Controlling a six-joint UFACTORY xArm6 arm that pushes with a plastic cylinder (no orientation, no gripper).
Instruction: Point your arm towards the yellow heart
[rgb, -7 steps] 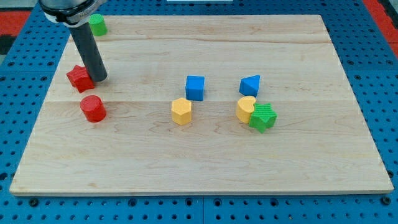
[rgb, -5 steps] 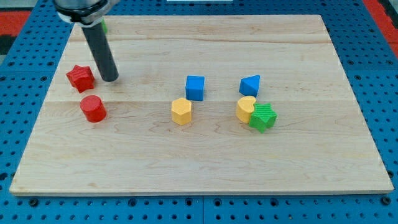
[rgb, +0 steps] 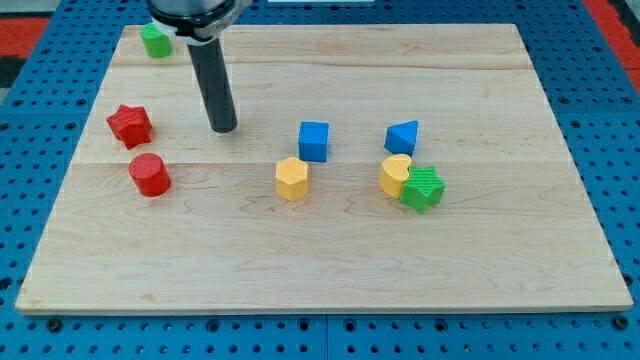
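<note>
The yellow heart lies right of the board's middle, touching the green star on its right. A blue triangular block sits just above it. My tip rests on the board left of centre, far to the left of the yellow heart. It stands between the red star on its left and the blue cube on its right. A yellow hexagon lies below the blue cube.
A red cylinder sits below the red star. A green block lies at the board's top left corner. The wooden board rests on a blue pegboard.
My tip has slid to the right, away from the red star and toward the blue cube. The green block at top left is now uncovered. No block has moved.
</note>
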